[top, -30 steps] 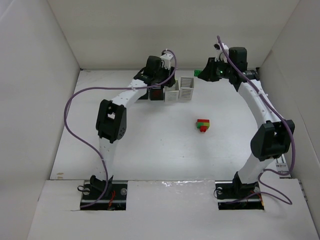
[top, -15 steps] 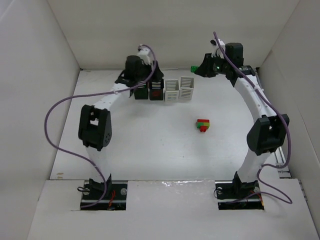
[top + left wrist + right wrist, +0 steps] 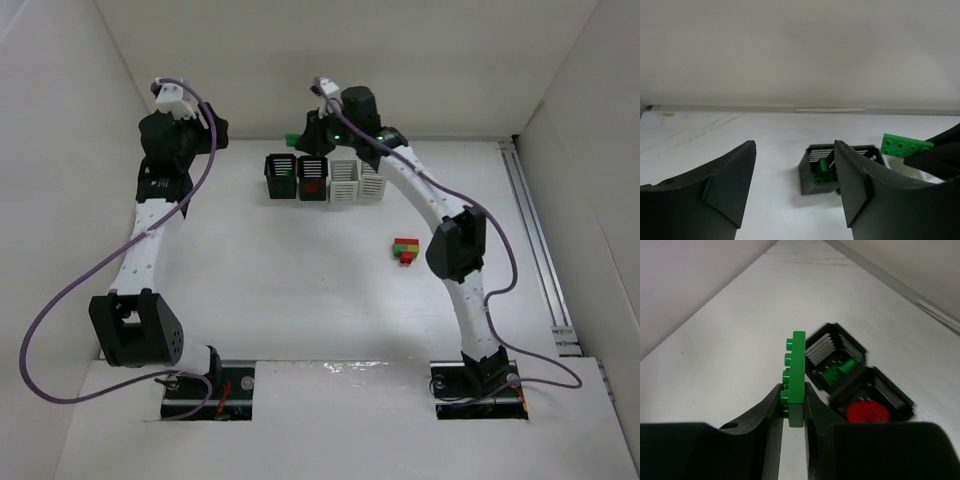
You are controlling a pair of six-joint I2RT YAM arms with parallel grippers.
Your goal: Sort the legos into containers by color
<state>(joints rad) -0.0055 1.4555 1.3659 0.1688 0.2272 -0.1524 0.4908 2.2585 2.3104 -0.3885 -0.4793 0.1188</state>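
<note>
Mid-delivery, the right pincer clenches a green brick near the black basket holding green, and next must centre above it and release; the left pincer gapes empty.

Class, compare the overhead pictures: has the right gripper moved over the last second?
Yes. The right gripper, shut on the green lego, has swung left: from right of the white baskets to behind the left black basket.

left gripper: been pulled off the baskets, way out to the far left, jaws opened wider
right gripper: been swung across from the right rear, over by the left black basket
green lego: been carried along with it
</note>
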